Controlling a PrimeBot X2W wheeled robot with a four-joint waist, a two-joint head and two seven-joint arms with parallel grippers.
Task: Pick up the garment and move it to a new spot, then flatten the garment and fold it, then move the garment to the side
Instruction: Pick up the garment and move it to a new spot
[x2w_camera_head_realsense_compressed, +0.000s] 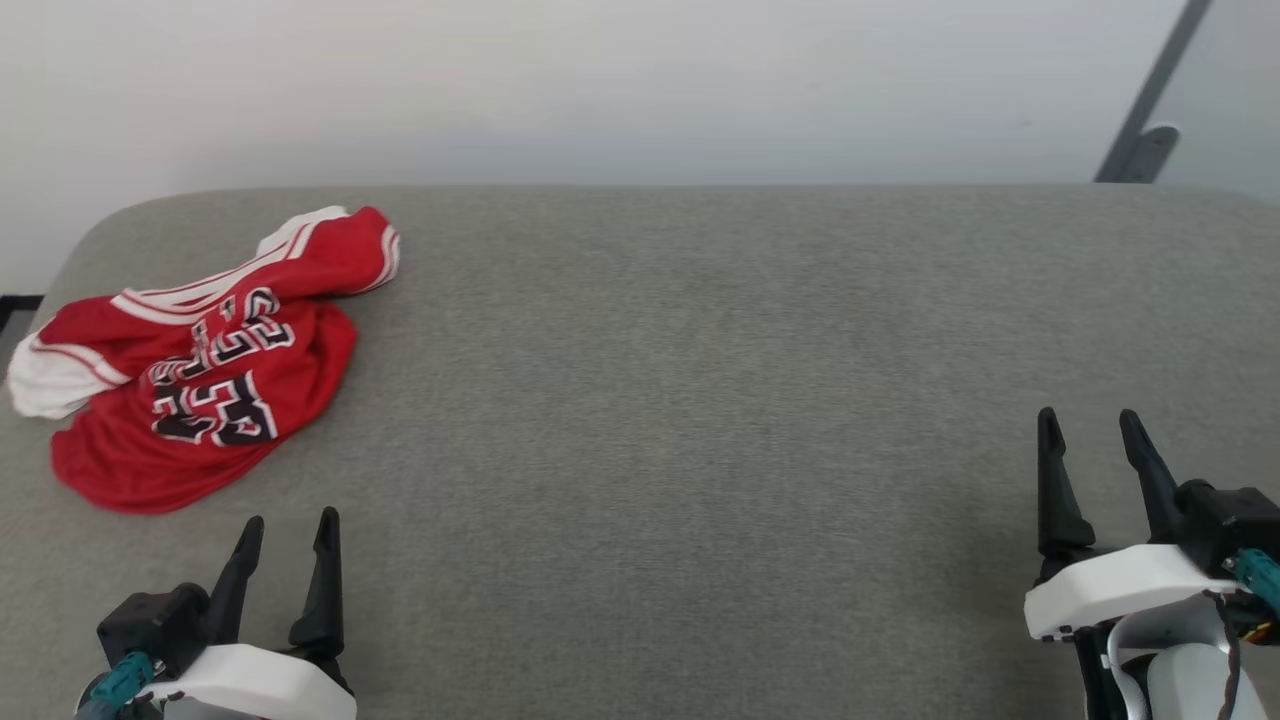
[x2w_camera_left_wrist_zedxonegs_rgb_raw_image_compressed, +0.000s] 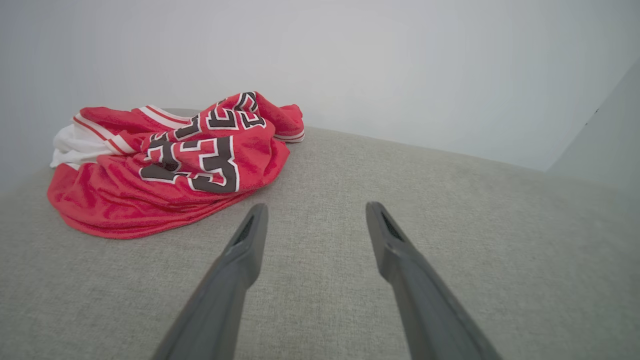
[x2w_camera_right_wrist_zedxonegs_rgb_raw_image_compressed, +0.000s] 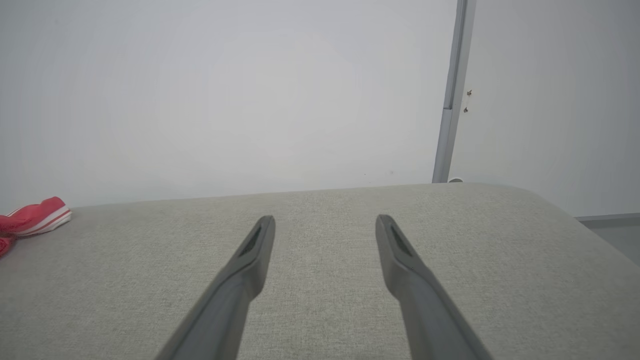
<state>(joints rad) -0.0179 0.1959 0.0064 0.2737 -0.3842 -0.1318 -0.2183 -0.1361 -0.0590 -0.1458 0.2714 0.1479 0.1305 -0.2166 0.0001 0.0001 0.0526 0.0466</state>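
We see the red short-sleeved sports jersey (x2w_camera_head_realsense_compressed: 190, 390) with white stripes on its sleeves, black letters and the number 23. It lies in a crumpled heap on the far left part of the big grey cloth-covered table (x2w_camera_head_realsense_compressed: 700, 400), close to the left edge. One sleeve sticks out toward the far side, and some white cloth pokes out at the left. It is all bunched up, so we think it has not been laid flat yet

Our left gripper (x2w_camera_head_realsense_compressed: 291, 517) with two long dark fingers waits at the near left, just on the near side of the jersey and not touching it. Its fingers are spread wide apart and there is nothing between them. We think it sits there because it is the closer one and can reach the heap first

Our right gripper (x2w_camera_head_realsense_compressed: 1087, 414) is at the near right, well apart from the jersey. Its fingers are spread wide too, and it has hold of nothing

The middle of the table looks like a good new spot for the jersey. We think the job has not begun, and the first step is to grab the heap. The cloth looks soft and floppy, so a pinch on a thick fold should work best
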